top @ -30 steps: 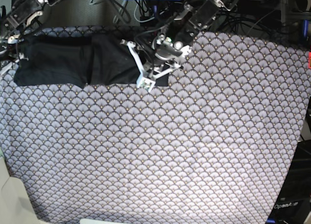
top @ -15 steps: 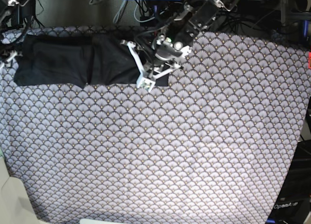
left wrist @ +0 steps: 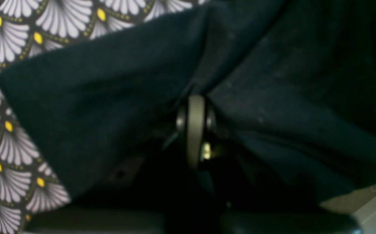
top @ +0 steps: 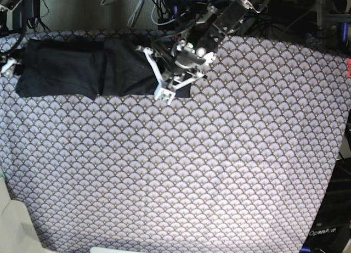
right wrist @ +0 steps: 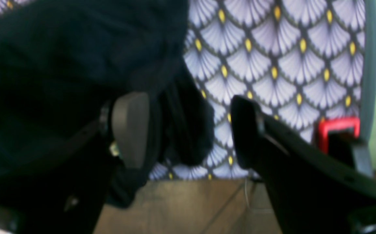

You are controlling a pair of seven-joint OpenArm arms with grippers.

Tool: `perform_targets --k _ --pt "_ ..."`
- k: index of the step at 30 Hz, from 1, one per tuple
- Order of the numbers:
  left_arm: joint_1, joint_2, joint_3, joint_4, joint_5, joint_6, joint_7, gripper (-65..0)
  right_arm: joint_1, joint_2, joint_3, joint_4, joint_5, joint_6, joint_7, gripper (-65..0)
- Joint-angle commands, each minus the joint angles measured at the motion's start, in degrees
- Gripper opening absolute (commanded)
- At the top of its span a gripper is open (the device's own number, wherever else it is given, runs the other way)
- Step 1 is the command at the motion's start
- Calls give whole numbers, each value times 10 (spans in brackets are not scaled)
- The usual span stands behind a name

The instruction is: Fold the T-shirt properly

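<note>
While the T-shirt [top: 90,69] lies as a long dark strip along the far edge of the table [top: 219,170], the folding looks partly done and not finished. It is narrowed into a band with straight edges, and a crease runs across it about midway, so at least one lengthwise fold seems made. What appears left, as a judgement, is to bring one end over the other so the band becomes a compact packet, and then to smooth it flat.

Seen from its wrist camera, the left pincer [left wrist: 196,97] is clenched on a pinch of black cloth, with the fabric bunching up on both sides of its tip and the patterned table cover showing off to one side. In the base view this arm sits at the end of the strip nearer the middle of the table, so that end of the shirt is right at the pincer, and the rest stretches away from it toward the other arm.

At the opposite end, the right pincer [right wrist: 188,130] stands released, its two jaws well apart. A fold of the shirt hangs just beside one jaw and partly between them, but nothing is gripped. Beyond that pincer the table edge and a red clip [right wrist: 337,130] are visible.
</note>
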Motion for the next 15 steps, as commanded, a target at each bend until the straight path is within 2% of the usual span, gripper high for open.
perform_targets --k 1,6,11,15 --pt "-3 2 -1 8 1 1 -1 -650 6 15 -6 9 10 -2 9 -237" --pt "-1 2 -1 8 1 2 -1 -650 6 12 -34 8 10 -2 24 -239" --pt "-1 2 -1 9 1 3 -1 -650 6 11 -38 7 10 -2 26 -239" --pt "0 2 -1 11 1 3 0 -650 2 1 -39 6 7 -2 51 -239"
